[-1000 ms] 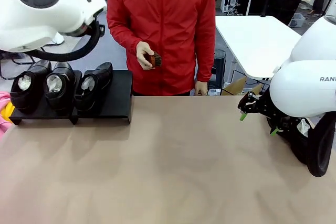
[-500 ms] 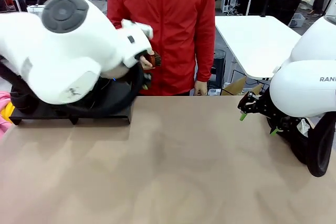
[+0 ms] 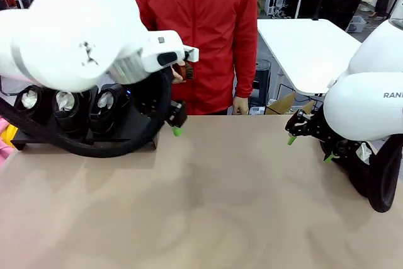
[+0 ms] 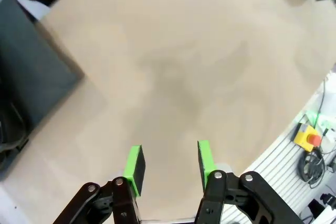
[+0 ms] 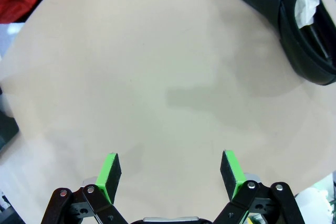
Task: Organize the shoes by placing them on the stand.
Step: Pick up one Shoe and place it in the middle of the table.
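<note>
Over bare tabletop (image 3: 220, 200), left gripper (image 4: 168, 163) and right gripper (image 5: 170, 174) hover released, empty.

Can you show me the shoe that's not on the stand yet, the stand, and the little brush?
shoe (image 5: 294, 19): right wrist view, glossy upper.
stand (image 3: 140, 124): front view, bare right end.
brush (image 3: 186, 70): front view, bristles in person's hand.

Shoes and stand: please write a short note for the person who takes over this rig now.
Left gripper: fingers part open, nothing between them, above bare table beside the stand.
Right gripper: fingers wide open, empty, over the table's right side.
Done: three shoes sit side by side on the stand.
Left: the fourth shoe lies on the table near the right arm; the stand's right end looks free for it.
The person's hand holds a small brown brush.
</note>
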`<action>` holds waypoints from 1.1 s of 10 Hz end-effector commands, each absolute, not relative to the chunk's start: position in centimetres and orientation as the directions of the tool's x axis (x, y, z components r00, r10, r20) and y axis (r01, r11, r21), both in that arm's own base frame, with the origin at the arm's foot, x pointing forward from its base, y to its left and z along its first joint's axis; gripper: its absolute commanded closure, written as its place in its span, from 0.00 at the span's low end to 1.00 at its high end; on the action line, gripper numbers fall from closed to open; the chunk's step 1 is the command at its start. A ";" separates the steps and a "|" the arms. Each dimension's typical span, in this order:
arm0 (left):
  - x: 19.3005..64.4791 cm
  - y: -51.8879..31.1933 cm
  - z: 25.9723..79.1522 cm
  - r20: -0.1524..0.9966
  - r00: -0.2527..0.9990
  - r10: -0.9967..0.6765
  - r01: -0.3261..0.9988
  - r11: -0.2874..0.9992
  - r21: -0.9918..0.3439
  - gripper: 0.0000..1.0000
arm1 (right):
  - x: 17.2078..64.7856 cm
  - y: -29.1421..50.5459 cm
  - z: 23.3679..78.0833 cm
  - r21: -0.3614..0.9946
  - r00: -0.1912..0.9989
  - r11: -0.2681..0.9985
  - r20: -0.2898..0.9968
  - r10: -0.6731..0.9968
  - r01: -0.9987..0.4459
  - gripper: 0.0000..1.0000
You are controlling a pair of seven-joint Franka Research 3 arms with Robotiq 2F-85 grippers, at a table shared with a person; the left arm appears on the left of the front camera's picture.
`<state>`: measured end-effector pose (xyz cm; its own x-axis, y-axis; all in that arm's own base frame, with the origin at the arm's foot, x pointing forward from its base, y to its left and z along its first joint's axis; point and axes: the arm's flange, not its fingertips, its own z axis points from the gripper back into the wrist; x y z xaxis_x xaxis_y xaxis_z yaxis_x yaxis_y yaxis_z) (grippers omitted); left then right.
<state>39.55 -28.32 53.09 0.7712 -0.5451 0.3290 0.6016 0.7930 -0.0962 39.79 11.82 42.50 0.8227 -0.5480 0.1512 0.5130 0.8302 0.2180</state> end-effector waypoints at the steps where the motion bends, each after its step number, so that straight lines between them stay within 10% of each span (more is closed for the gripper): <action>1: 41.4 -25.4 52.7 0.347 0.792 -0.503 0.577 0.802 -0.154 0.45 | 39.8 11.8 42.5 0.218 0.823 0.830 0.151 -0.548 0.513 0.00; 7: 39.6 -28.3 53.1 0.329 0.771 -0.545 0.602 0.793 -0.096 0.45 | 42.2 -1.5 43.9 0.240 0.986 0.969 0.137 -0.094 0.059 0.00; 11: 39.6 -28.3 53.1 0.329 0.771 -0.545 0.602 0.793 -0.096 0.45 | 41.2 -0.8 43.4 0.267 0.971 0.952 0.141 -0.193 0.150 0.00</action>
